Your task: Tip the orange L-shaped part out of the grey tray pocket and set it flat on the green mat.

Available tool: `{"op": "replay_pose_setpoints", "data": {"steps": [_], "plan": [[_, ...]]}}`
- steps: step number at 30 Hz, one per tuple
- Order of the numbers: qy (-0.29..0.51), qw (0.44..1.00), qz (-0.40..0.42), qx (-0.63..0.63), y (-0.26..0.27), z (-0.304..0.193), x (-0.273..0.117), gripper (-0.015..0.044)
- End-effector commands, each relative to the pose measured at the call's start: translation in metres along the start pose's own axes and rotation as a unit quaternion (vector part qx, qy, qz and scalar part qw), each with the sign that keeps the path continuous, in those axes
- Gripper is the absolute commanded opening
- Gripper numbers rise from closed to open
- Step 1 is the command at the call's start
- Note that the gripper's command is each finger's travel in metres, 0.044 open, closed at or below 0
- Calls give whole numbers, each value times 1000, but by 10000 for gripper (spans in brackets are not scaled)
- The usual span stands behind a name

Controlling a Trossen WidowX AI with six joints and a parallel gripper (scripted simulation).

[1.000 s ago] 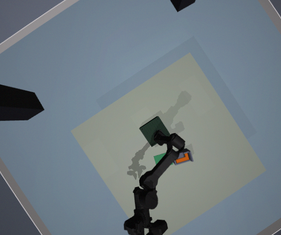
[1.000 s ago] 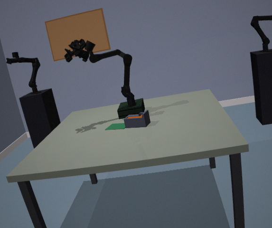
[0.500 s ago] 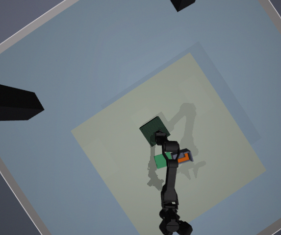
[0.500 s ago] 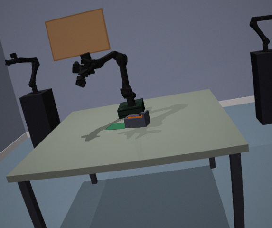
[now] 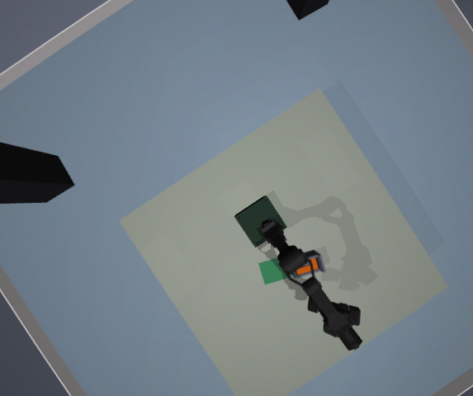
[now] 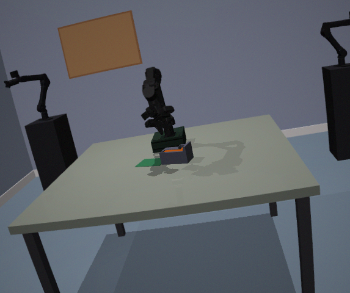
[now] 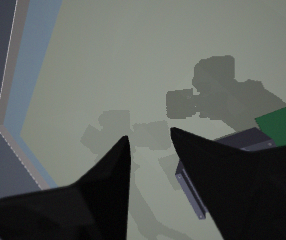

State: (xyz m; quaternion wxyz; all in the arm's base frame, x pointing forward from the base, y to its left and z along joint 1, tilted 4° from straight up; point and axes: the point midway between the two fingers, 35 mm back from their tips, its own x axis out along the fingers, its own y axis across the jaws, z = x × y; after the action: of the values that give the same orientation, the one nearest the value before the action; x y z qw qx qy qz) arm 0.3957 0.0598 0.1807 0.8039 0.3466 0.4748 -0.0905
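Grey walls [image 6: 231,47] — corkboard [image 6: 99,44], blue floor [image 6: 342,220].

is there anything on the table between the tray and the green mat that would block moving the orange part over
Nothing visible does. The green mat lies right beside the grey tray, and no object shows between them. The orange part sits in its pocket. The claw, holding nothing, is above the table.

Quick count: one table [image 6: 231,176], and on it one grey tray [image 6: 177,156] with one orange part [image 5: 307,267] in it, one green mat [image 6: 148,162], and one arm with one claw [image 7: 150,145]. Off the table: two black pedestals [image 6: 347,110], each with a small arm. One brown board [image 6: 99,43] on the wall.
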Motion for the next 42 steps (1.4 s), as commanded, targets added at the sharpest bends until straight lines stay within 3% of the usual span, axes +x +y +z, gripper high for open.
{"op": "replay_pose_setpoints", "data": {"steps": [1,5,7,13,19,42], "plan": [[77,990,-85,-78,-3,-63,13,180],[154,952,-187,-186,-16,-130,9,180],[165,943,-204,-205,-19,-140,7,180],[165,943,-204,-205,-22,-142,14,180],[165,943,-204,-206,-51,-156,69,180],[165,943,-204,-206,-65,-163,94,180]]}}
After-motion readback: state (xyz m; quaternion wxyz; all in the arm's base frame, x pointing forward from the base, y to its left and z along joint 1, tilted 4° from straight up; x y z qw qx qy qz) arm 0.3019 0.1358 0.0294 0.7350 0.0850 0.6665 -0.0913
